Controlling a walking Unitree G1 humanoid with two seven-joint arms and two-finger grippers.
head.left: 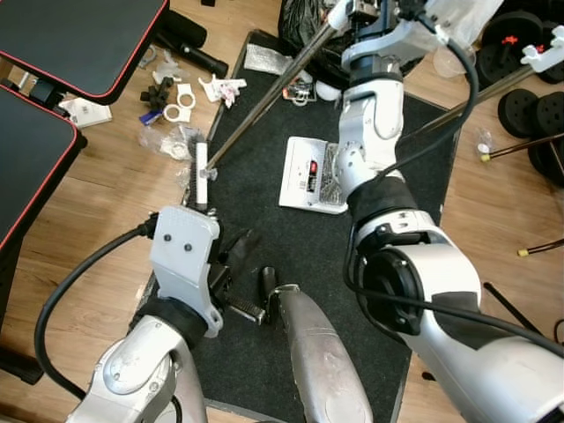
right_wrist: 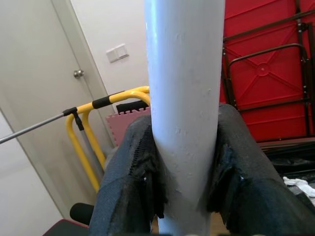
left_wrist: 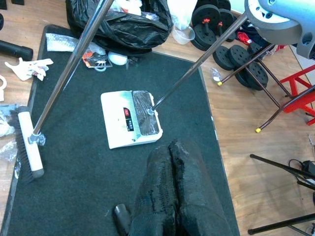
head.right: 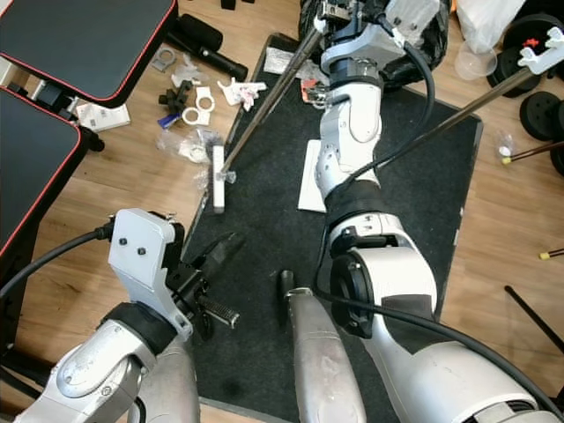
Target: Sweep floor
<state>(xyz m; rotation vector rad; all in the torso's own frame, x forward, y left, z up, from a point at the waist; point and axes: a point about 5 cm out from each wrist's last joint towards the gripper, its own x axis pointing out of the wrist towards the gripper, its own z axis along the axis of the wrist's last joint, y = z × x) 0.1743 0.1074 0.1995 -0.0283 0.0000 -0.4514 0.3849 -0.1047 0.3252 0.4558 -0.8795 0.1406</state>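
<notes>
Broom (head.left: 264, 110) with a long silver handle slants across the scene, its white brush head (head.left: 202, 176) resting at the left edge of a dark floor mat (head.left: 300, 256), touching a small pile of plastic scraps (head.left: 172, 141) on the wooden floor (head.left: 97, 211). Right hand (right_wrist: 184, 182) is raised near the top of the handle, its two black fingers clamped tight around the silver pole. Left hand (left_wrist: 170, 196) hangs low over the near part of the mat with its fingers pressed together, holding nothing. A white dustpan (left_wrist: 130, 119) lies flat in the middle of the mat with its own thin metal handle (left_wrist: 197, 59) leaning up and away to the right. A black rubbish bag (left_wrist: 118, 24) sits at the mat's far edge. Black weight plates (head.left: 529, 106) lie on the floor to the right, and a black counter with red trim (head.left: 70, 35) stands at the left.
</notes>
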